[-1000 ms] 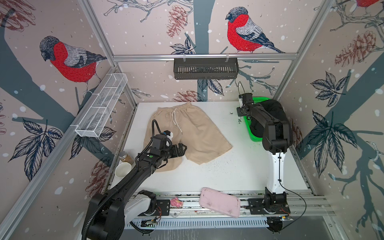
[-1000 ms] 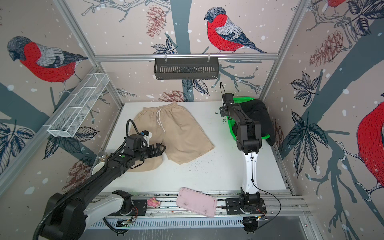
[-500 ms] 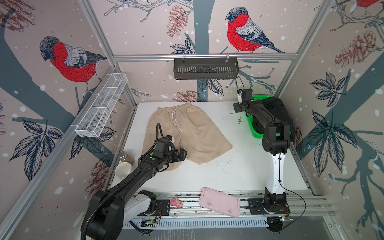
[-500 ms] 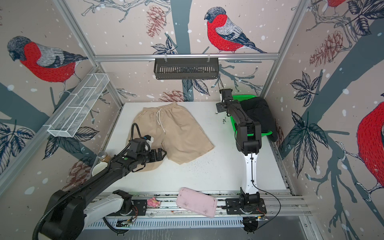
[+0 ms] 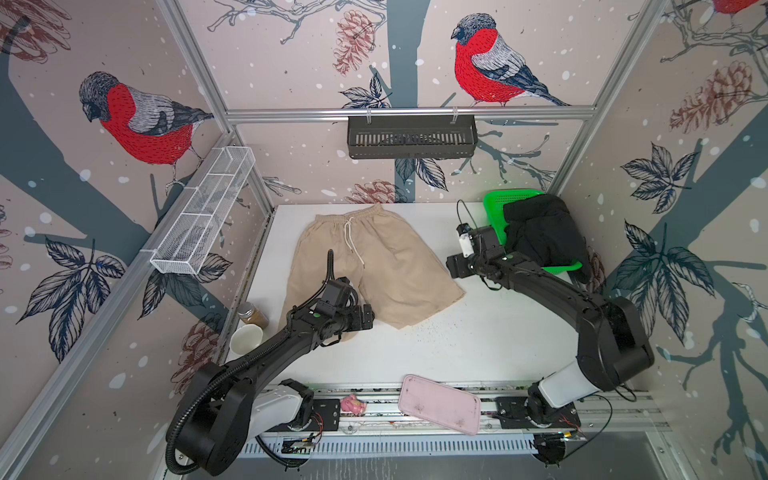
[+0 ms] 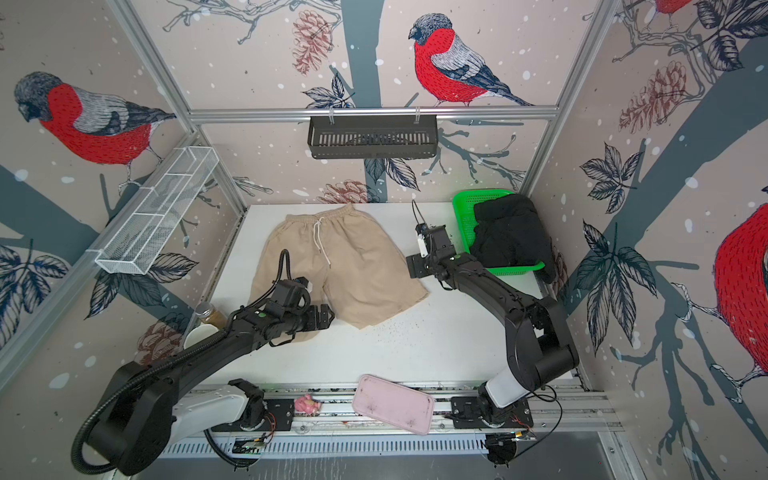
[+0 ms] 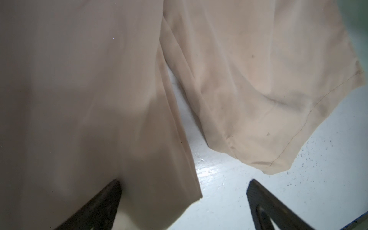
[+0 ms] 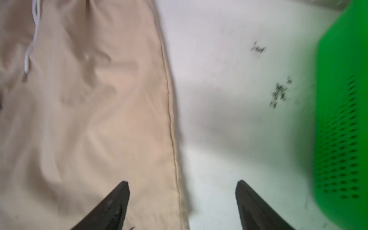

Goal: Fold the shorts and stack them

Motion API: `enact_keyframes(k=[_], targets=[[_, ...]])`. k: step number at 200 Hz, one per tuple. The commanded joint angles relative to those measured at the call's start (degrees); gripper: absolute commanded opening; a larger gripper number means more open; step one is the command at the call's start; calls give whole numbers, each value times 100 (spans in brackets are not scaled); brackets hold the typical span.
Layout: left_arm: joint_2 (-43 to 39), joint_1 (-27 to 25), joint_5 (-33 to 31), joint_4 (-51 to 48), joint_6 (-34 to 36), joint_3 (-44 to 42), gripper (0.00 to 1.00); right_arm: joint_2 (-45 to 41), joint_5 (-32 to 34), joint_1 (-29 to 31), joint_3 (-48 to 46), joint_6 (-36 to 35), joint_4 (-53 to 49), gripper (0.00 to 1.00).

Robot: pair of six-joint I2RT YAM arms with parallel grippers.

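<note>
Beige shorts [image 5: 386, 257] flat mid-table; black shorts [image 5: 540, 237] in green basket [image 5: 495, 201], 2 o'clock. Left gripper [image 7: 184, 182] over 7 o'clock leg, right gripper [image 8: 182, 183] at 3 o'clock edge; both spread, empty.

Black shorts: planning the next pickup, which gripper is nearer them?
Right. The right gripper hovers beside the basket holding the black shorts; the left gripper is farther, over the beige shorts.

2 shorts: 1 beige pair [image 5: 395, 257], 1 black pair [image 5: 540, 237]. 1 green basket [image 5: 511, 194], 1 pink tray [image 5: 438, 405], 1 white cup [image 5: 246, 338], 1 jar [image 5: 251, 314], 1 wire shelf [image 5: 203, 216], 1 black rack [image 5: 411, 137], 1 small pink thing [image 5: 352, 404], possibly a toy.
</note>
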Motion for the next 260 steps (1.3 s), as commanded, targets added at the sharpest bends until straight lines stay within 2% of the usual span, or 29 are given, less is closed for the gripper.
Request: enact_keyframes(k=[1,15,37,70,97,109,117,131,143,150,198,224,231,238,242,260], targets=[[105,-33,-110,-131,-58,52,98,-84,-22,75,-575,575,453,82],[178,-61,-104,-130,-37,87,96,-84,-32,127,-881,660,671,78],[239,-61,-148,-132,25,140,89,34,-164,201,-1082,721,953,74],[399,-64,-150,-56,100,208,68,329,-121,188,-1078,684,1145,64],[670,-70,47,-53,161,315,59,626,37,159,-956,616,1047,52],[724,-72,111,40,172,263,48,682,68,141,-930,599,1062,40],[736,-72,134,106,162,229,35,707,78,128,-897,590,1041,34],[751,-72,237,197,169,210,16,751,153,104,-801,572,1005,15],[732,-72,347,248,186,230,1,786,168,54,-710,533,1009,7],[712,-84,458,309,185,243,0,815,176,8,-646,484,989,3],[562,-754,1516,1786,-416,106,0,1428,292,-564,299,37,710,2],[744,-1064,1748,2744,-710,154,0,1825,282,-740,1071,-223,523,9],[848,-1120,1758,2946,-745,196,0,1889,265,-785,1254,-277,468,15],[947,-1172,1759,3120,-754,255,0,1930,249,-825,1420,-308,409,29],[1010,-1191,1783,3229,-732,296,5,1938,240,-842,1505,-329,376,35],[1283,-1226,1805,3446,-568,594,22,1807,220,-871,1677,-372,247,53]])
